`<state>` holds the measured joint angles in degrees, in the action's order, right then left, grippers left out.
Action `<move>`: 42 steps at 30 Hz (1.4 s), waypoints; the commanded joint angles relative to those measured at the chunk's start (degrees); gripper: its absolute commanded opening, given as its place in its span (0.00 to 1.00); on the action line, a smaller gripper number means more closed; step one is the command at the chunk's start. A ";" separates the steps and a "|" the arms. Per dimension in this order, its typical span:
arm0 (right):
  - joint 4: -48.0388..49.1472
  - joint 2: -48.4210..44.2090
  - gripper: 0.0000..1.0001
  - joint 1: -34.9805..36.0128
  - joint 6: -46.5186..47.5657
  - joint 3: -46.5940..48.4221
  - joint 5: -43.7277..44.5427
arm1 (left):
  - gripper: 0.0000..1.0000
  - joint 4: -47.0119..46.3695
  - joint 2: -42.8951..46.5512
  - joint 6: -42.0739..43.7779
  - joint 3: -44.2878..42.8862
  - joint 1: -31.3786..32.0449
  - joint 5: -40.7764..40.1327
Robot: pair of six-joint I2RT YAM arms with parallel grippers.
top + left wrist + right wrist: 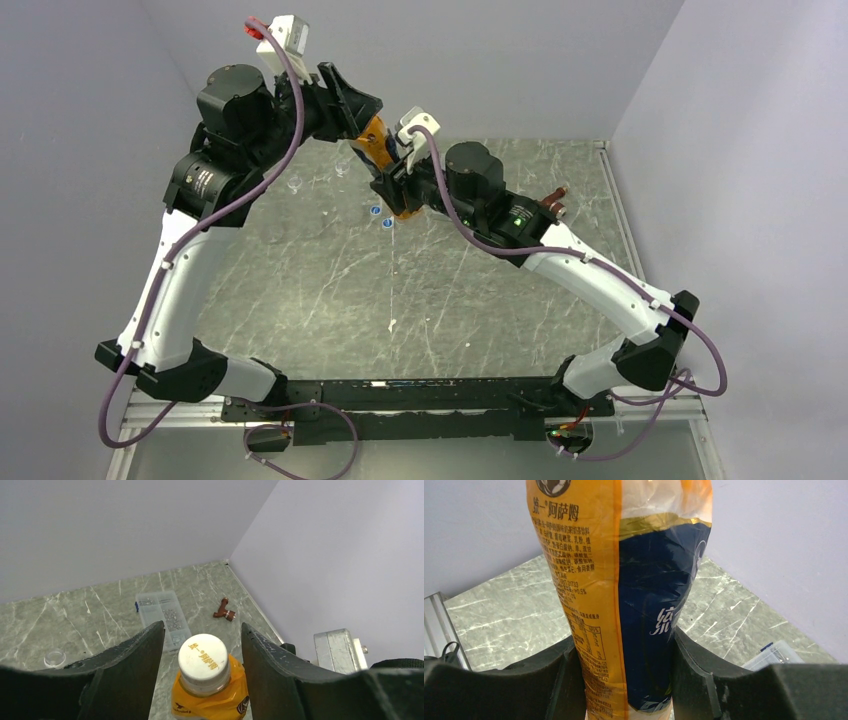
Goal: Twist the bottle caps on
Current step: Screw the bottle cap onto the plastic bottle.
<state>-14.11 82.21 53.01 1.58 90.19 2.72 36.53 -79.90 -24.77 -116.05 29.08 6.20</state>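
Orange plastic, glossy and crinkled: that's the orange bottle (pixel 378 140), held up off the grey marbled table (pixel 300 290) in the top view, tilted between the two arms. The right gripper (pixel 398 190) has it by the lower body, and the left gripper (pixel 365 120) sits at its upper end. On the stone close under the bottle lie two little round blue caps (pixel 375 210). To its left stand two small clear cups (pixel 295 183).

Left wrist view now. A pale round cap (pixel 204 662) with orange lettering tops the bottle's neck, dead centre between matte black fingers (pixel 135 670). Those jaws stand apart, with a gap showing on each side of the cap. Beyond the bottle lie a flat clear box (pixel 162 615) and a small brown fitting (pixel 223 611).

Right wrist view. The shrink-wrap label is orange with a dark blue band and has printed text down the side. The black pads (pixel 554 680) press both flanks of the bottle, clamped tight.
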 commanded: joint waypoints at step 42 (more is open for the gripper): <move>38.95 -2.57 0.00 -12.54 -32.27 -5.11 -78.40 | 0.00 -46.84 13.18 -15.56 20.31 0.19 66.14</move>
<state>11.31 79.72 41.30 -22.28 83.92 -71.79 0.75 -66.65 -29.43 -97.27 28.53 55.88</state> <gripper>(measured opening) 0.519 0.355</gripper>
